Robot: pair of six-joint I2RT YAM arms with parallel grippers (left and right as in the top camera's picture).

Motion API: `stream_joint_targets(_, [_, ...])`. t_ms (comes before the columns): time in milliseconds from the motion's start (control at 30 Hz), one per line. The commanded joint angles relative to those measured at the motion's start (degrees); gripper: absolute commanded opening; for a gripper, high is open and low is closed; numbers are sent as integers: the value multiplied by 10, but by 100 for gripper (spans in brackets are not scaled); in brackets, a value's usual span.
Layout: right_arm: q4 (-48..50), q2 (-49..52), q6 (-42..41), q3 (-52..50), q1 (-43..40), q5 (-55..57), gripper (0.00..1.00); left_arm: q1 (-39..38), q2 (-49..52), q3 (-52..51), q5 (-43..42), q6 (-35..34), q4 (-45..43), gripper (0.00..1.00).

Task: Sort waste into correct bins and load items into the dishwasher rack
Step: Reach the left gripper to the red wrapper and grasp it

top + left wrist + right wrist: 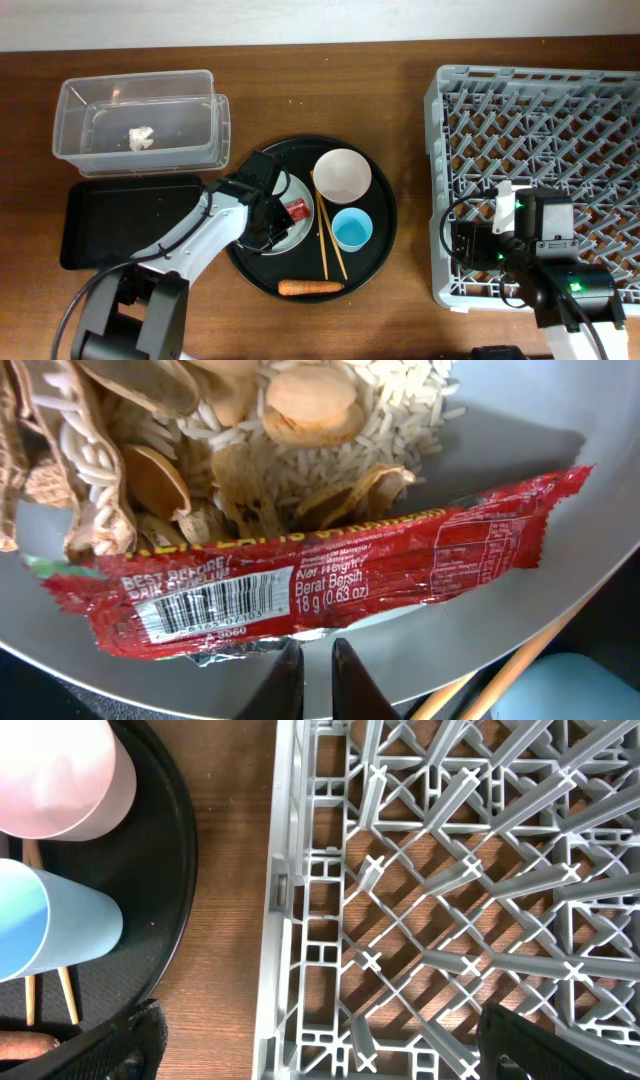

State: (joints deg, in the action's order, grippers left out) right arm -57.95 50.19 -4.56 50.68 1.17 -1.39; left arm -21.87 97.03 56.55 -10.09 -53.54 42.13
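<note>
The red snack wrapper [320, 575] lies across the pale grey plate [530, 450], in front of beige food scraps and rice [250, 450]. My left gripper [315, 655] is nearly closed, its empty tips at the wrapper's lower foil edge. From overhead it [272, 215] sits over the plate [303, 233] beside the wrapper [296, 210]. The bowl [342, 175], blue cup [352, 229], chopsticks [328, 240] and carrot [311, 288] lie on the round tray. The white tissue [141, 137] lies in the clear tub [70, 120]. My right gripper [468, 240] hangs open and empty over the dishwasher rack's [540, 110] front left edge.
The shallow black rectangular tray [110, 220] lies below the tub, left of the round black tray [380, 250]. In the right wrist view the rack's left wall [300, 920] stands a strip of bare wood away from the round tray, bowl [55, 770] and cup [50, 925].
</note>
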Motion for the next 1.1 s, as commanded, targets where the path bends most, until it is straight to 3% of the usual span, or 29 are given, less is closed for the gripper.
stream_joint_targets(0, [-2, -2, -4, 10, 3, -3, 98, -3, 3, 11, -9, 23, -1, 13])
stream_joint_targets(67, [-2, -2, -4, 10, 3, -3, 98, -3, -7, 45, -8, 91, 0, 22])
stream_joint_targets(133, [-2, -2, -4, 10, 3, -3, 98, -3, -24, 87, -11, 250, 10, 37])
stream_joint_targets(200, [-2, -2, -4, 10, 3, -3, 98, -3, -31, 107, -10, 428, 25, 61])
stream_joint_targets(267, [-2, -2, -4, 10, 3, -3, 98, -2, -29, 108, 25, 618, 48, 62])
stream_joint_targets(333, [-2, -2, -4, 10, 3, -3, 98, -2, -22, 108, 66, 679, 67, 66])
stream_joint_targets(400, [-2, -2, -4, 10, 3, -3, 98, -2, -10, 108, 84, 688, 70, 73])
stream_joint_targets(633, [-2, -2, -4, 10, 3, -3, 98, -2, 46, 106, 114, 688, 72, 74])
stream_joint_targets(733, [-2, -2, -4, 10, 3, -3, 98, -2, 49, 106, 113, 686, 76, 61])
stream_joint_targets(967, [-2, -2, -4, 10, 3, -3, 98, -2, 56, 99, 94, 680, 96, 56])
stream_joint_targets(1067, [-2, -2, -4, 10, 3, -3, 98, -2, 61, 98, 93, 679, 99, 47])
